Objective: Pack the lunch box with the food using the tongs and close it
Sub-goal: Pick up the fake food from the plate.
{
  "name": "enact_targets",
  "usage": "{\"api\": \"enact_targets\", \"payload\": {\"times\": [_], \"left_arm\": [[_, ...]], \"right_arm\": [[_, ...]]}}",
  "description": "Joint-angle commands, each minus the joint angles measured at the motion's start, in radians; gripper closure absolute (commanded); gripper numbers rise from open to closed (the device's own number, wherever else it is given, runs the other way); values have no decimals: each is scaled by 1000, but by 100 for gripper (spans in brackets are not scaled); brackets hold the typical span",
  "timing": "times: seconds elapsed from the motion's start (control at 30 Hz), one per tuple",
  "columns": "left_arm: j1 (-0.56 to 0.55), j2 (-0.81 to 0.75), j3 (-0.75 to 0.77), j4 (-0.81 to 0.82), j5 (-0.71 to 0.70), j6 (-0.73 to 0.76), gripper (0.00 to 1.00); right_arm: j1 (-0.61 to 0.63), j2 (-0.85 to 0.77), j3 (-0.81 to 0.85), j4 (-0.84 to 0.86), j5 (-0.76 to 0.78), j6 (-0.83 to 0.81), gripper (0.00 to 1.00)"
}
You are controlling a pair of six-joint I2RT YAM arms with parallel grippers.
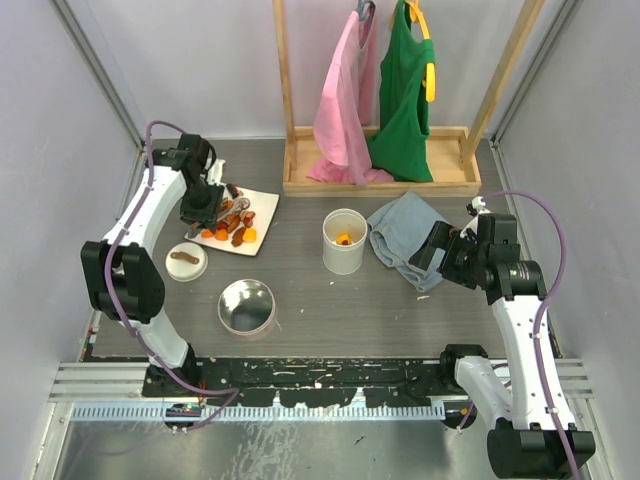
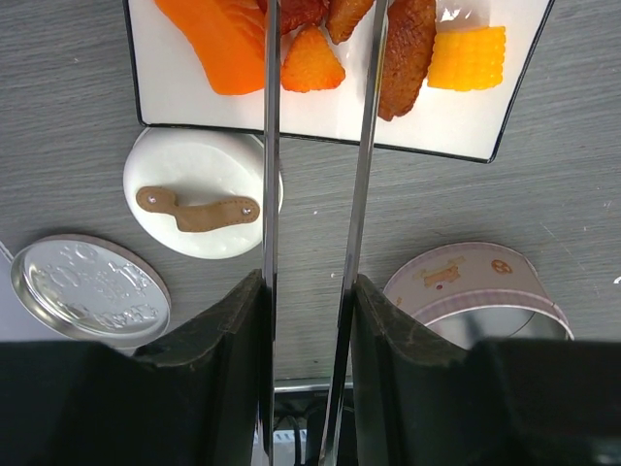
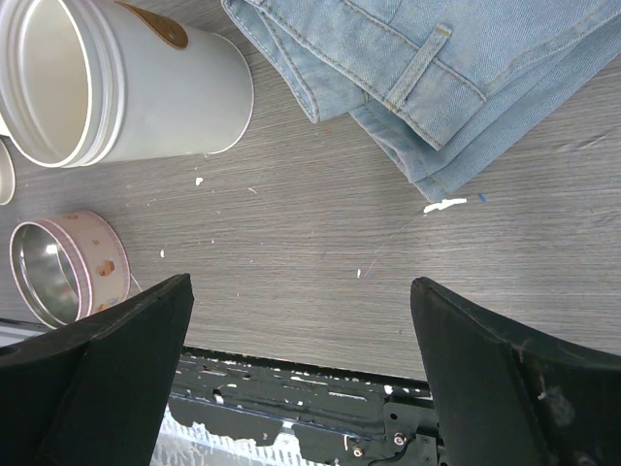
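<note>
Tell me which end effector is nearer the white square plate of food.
Left. The left end effector hovers at the white square plate, holding slim grey metal tongs over the food; the right end effector is far off, beside the folded blue denim cloth.

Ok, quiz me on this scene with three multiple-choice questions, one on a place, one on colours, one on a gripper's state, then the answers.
1. Where is the white lid? A on the table beside the plate; B on the plate; C under the plate.
2. What colours are the two garments on the rack? A blue and white; B red and yellow; C pink and green.
3. How is the left gripper? A open and empty; B shut on the tongs; C shut on the lid.
Answers: 1 A, the lid lies on the tabletop beside the plate's edge. 2 C, a pink garment and a green garment hang there. 3 B, its jaws clamp both tong arms.
</note>
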Motion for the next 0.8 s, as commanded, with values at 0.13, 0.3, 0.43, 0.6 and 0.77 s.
{"api": "enact_targets", "payload": {"times": [0.13,0.3,0.43,0.6,0.77], "left_arm": [[4,-56,0,2,4,4,71],[4,-95,-18,17,2,-12,73],[3,-119,-41,19,12,-20,75],[3,-142,-73,20,1,-22,75],[4,-135,-99,26,13,-20,73]], "right_arm": [[5,-5,12,40,4,-5,1],[5,0,13,40,5,-4,1],[5,6,18,39,4,-5,1],[5,13,23,39,4,-7,1],[5,12,22,39,4,-7,1]]}}
